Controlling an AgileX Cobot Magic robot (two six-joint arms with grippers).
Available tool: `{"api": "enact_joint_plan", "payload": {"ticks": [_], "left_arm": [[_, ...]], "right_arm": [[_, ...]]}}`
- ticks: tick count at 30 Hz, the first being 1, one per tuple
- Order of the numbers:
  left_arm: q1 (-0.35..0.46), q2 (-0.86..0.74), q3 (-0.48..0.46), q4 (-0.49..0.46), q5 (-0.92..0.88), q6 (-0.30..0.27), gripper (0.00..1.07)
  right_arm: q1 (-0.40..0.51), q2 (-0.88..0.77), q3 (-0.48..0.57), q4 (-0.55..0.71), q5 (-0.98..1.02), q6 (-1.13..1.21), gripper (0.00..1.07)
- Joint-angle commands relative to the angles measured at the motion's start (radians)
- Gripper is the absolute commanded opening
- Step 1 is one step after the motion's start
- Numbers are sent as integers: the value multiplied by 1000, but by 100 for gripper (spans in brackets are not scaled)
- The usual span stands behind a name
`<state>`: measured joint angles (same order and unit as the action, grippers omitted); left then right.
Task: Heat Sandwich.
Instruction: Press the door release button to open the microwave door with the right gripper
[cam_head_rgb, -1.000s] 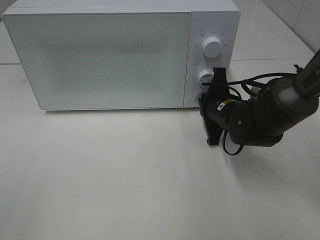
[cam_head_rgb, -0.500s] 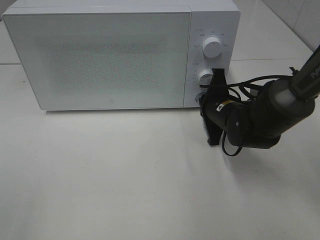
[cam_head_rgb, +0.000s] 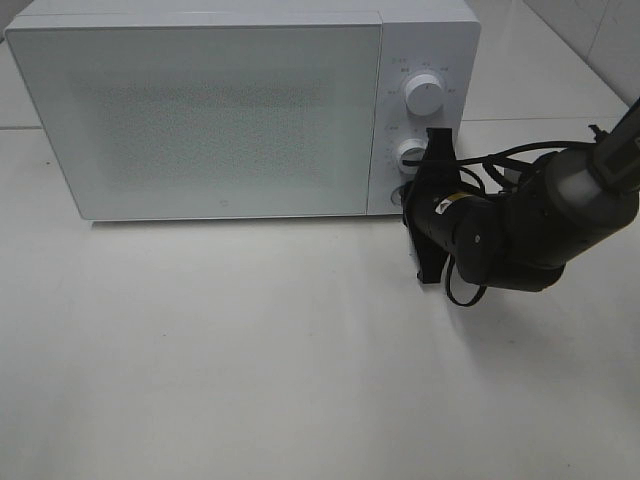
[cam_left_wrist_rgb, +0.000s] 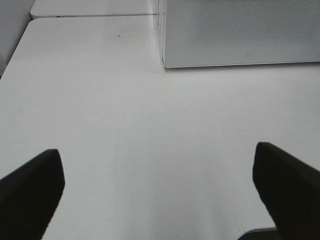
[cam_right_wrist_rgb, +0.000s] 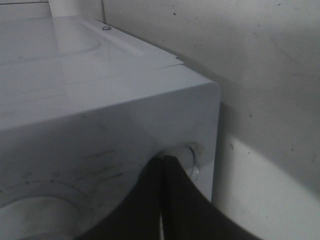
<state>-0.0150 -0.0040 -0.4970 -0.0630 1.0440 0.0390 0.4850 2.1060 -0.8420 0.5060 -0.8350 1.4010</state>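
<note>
**Exterior high.** Microwave (cam_head_rgb: 200, 110), at the counter's (cam_head_rgb: 250, 380) rear edge. Door closed and opaque, so contents are hidden. Sandwich: not visible in any view. My right pincer (cam_head_rgb: 404, 196) is closed on nothing, at the control panel's (cam_head_rgb: 428, 50) foot under the lower dial (cam_head_rgb: 410, 152).

**Left wrist.** My left pincer (cam_left_wrist_rgb: 157, 150) is spread wide and empty, over bare counter.

**Right wrist.** Tips are together at the round button (cam_right_wrist_rgb: 192, 159), probably the door release. Push straight in and square.

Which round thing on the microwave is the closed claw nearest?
The small bottom button, under both knobs. The shut right gripper has its tips right at it; the upper knob and lower knob are higher up.
</note>
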Motion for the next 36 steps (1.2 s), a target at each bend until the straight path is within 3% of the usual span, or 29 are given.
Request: {"api": "enact_joint_plan", "payload": {"ticks": [1,15,36], "left_arm": [[3,-21,2,4,-8,-3,97],[3,-21,2,4,-8,-3,97],[3,-21,2,4,-8,-3,97]], "right_arm": [[-10,-24,-37,3,-123,-23,0],[-10,26,-148,33,-257,-69,0],[-7,29,-148,30,-225,-70,0]]}}
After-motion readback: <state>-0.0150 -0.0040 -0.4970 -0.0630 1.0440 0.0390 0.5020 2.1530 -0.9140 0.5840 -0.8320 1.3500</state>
